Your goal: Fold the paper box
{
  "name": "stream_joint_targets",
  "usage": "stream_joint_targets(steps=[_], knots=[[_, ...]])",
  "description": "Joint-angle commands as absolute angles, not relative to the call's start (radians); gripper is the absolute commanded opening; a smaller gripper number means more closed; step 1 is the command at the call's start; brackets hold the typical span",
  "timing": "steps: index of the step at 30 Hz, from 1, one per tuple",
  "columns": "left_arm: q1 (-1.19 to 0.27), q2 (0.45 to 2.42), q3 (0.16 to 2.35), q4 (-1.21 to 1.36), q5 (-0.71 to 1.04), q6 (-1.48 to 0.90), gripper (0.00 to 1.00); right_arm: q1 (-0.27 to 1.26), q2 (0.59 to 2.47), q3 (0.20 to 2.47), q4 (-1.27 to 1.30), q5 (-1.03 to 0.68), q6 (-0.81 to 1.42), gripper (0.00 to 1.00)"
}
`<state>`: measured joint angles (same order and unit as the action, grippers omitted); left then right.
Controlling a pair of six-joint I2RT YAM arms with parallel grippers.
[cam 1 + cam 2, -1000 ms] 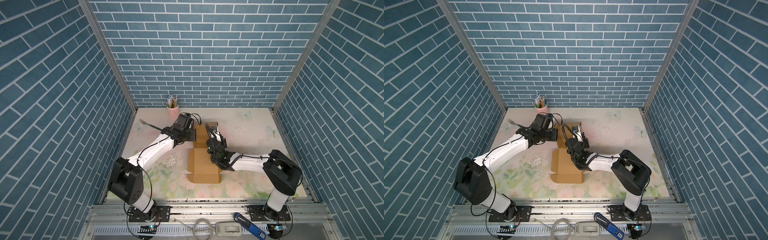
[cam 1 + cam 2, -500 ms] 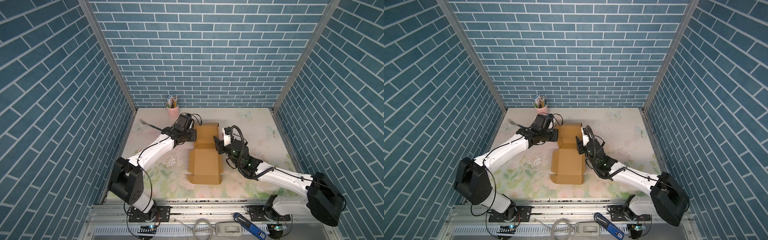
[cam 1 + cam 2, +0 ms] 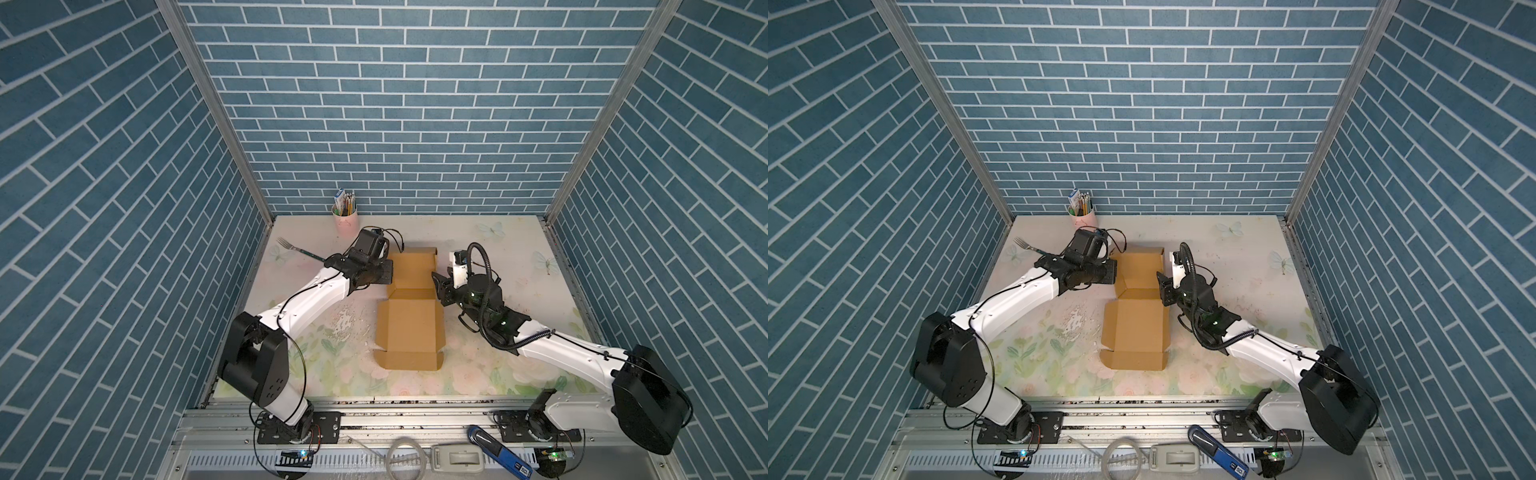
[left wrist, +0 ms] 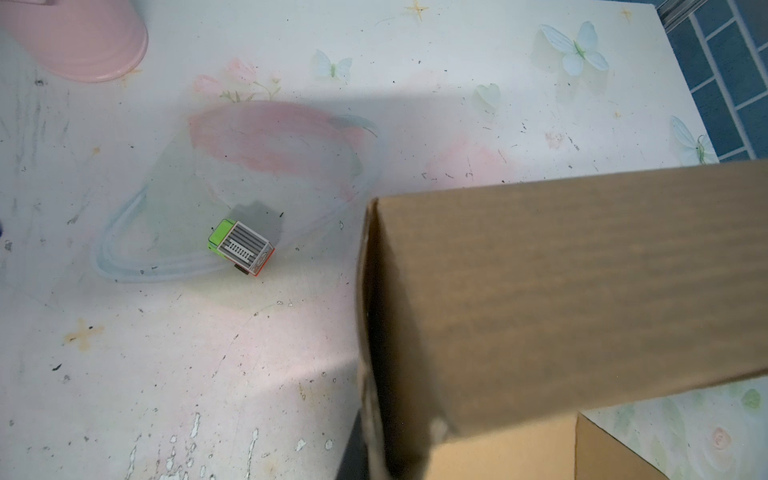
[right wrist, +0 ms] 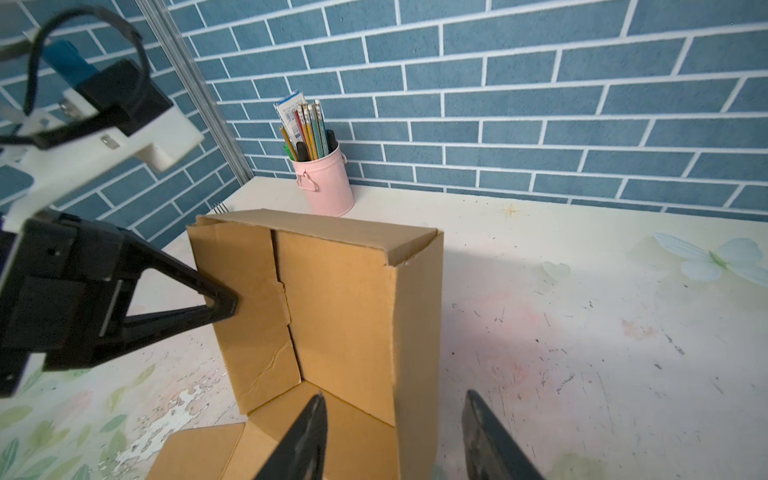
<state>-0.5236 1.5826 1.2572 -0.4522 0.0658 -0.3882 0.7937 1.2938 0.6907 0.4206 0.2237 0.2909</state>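
Left gripper (image 3: 384, 270) reaches in from the left, its arm stretched low over the table (image 3: 498, 257). We see its fingers (image 5: 187, 276) pressed together into a single tip. In the right wrist view that tip lies against the left side flap of the paper box (image 3: 409, 328). Whether it pinches the flap or only leans on it we cannot tell.

Right gripper (image 3: 438, 286) comes in low from the opposite side, its forearm angled toward the box's middle. Its two fingers are spread well apart and hold nothing, and the box's right side flap rises between them.

The box sits mid-table. Its near half lies flat with the front flap spread out, and its far half is folded upright with the side flaps turned forward.

Around it we find a pink cup of pencils (image 3: 345, 220) by the back wall and a fork (image 3: 291, 246) partly under the left arm. In the left wrist view a small green-and-grey block (image 4: 241, 247) sits inside a clear plastic outline (image 4: 124, 232), near the raised panel.
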Motion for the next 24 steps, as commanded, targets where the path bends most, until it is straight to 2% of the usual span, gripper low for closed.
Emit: stream_joint_targets(steps=[1,4,8,14,16,21,24], knots=[[-0.517,1.591,1.282,-0.460,0.069,-0.387,0.08,0.787,1.307,0.763,0.382,0.219,0.250,0.52],[-0.514,1.596,1.282,-0.460,0.074,-0.387,0.08,0.747,1.306,0.850,0.342,0.169,0.199,0.52],[-0.514,1.603,1.286,-0.465,0.069,-0.384,0.08,0.637,1.328,1.008,0.234,0.004,0.230,0.52],[-0.514,1.619,1.294,-0.476,0.067,-0.383,0.09,0.567,1.383,1.170,0.022,-0.082,0.249,0.52],[-0.514,1.624,1.295,-0.478,0.063,-0.381,0.09,0.567,1.365,1.132,0.016,-0.077,0.262,0.51],[-0.514,1.654,1.316,-0.501,0.056,-0.369,0.09,0.569,1.312,0.890,0.246,-0.076,0.320,0.48],[-0.509,1.663,1.319,-0.506,0.048,-0.367,0.09,0.571,1.337,0.821,0.350,-0.023,0.327,0.45]])
